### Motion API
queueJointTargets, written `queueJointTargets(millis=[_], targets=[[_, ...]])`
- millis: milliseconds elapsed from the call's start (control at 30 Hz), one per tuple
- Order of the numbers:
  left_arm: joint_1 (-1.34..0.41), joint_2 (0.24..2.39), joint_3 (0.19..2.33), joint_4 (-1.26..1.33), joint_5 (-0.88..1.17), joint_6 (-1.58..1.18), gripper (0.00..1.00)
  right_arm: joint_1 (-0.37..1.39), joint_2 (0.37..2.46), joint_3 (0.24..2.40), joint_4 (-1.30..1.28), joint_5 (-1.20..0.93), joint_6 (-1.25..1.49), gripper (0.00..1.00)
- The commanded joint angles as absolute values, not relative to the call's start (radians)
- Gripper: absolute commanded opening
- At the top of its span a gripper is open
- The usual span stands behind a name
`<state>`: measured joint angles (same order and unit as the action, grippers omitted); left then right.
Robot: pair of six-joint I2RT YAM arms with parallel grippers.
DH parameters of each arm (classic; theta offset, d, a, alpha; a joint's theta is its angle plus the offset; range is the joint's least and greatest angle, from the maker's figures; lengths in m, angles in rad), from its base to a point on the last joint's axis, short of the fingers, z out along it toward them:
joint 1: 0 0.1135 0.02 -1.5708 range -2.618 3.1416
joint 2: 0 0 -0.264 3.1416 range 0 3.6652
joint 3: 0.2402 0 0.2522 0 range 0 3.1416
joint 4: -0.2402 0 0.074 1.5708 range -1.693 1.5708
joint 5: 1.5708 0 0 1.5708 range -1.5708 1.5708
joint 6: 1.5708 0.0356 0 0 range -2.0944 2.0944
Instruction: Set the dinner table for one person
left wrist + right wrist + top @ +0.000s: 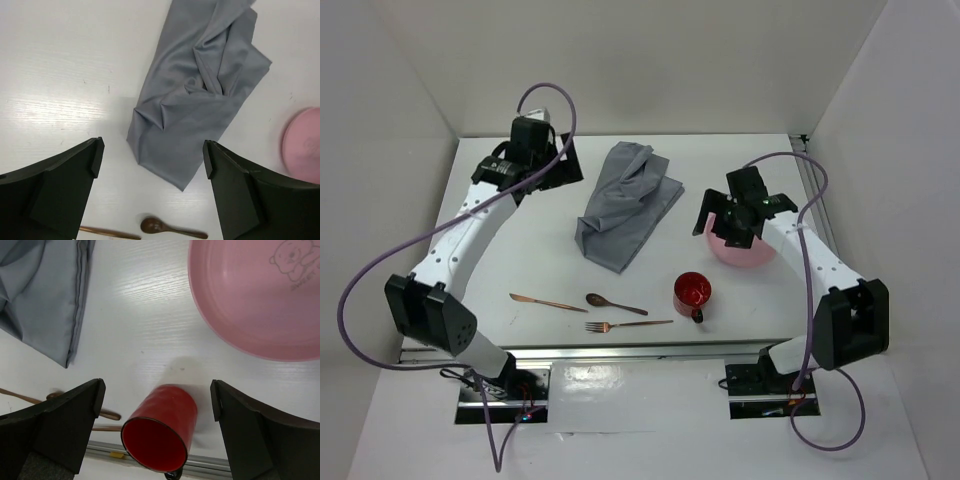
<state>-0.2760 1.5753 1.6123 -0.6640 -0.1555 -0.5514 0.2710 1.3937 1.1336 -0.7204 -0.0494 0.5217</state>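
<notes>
The white dinner table (pixel 520 250) holds a crumpled grey cloth mat (pixel 625 205) at the middle back, also in the left wrist view (pixel 200 100). A pink plate (pixel 745 252) lies at the right, partly under my right gripper (pixel 732 228), which is open and empty above it. A red mug (pixel 693 292) stands in front; in the right wrist view the mug (pixel 162 425) shows between the open jaws. A knife (pixel 547 301), spoon (pixel 615 304) and fork (pixel 628 325) lie near the front. My left gripper (pixel 560 172) is open and empty, left of the cloth.
White walls close in the table at the back and both sides. A metal rail (pixel 620 350) runs along the near edge. Purple cables (pixel 380 260) loop off both arms. The plate's edge (pixel 302 140) shows at the right of the left wrist view.
</notes>
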Motion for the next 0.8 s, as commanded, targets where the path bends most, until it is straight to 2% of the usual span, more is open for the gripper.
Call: queueJointTargets(millis=[0,100,267,400,500,600,767], targets=[[-0.363,1.557,1.554,-0.664,-0.274,-0.463,1.00,0.299,1.431,1.183,-0.652,-0.080,0.569,1.00],[-0.397,1.543,1.513,-0.664,-0.304,-0.437,1.00,0.327,1.453,1.204,-0.628,-0.089,0.578,1.00],[-0.397,1.572,1.514,-0.655,-0.172,-0.330,1.00,0.418,1.525,1.302,-0.539,-0.098,0.598,1.00],[-0.384,1.620,1.584,-0.736,-0.141,-0.331,1.00,0.503,1.673,1.438,-0.538,-0.084,0.611,1.00],[-0.362,1.631,1.554,-0.721,-0.103,-0.299,1.00,0.555,1.767,1.486,-0.561,-0.075,0.633,1.00],[-0.342,1.663,1.543,-0.693,-0.045,-0.266,1.00,0.587,1.779,1.470,-0.542,-0.075,0.644,1.00],[-0.342,1.808,1.658,-0.709,-0.011,-0.255,1.00,0.588,1.757,1.384,-0.509,-0.110,0.644,1.00]])
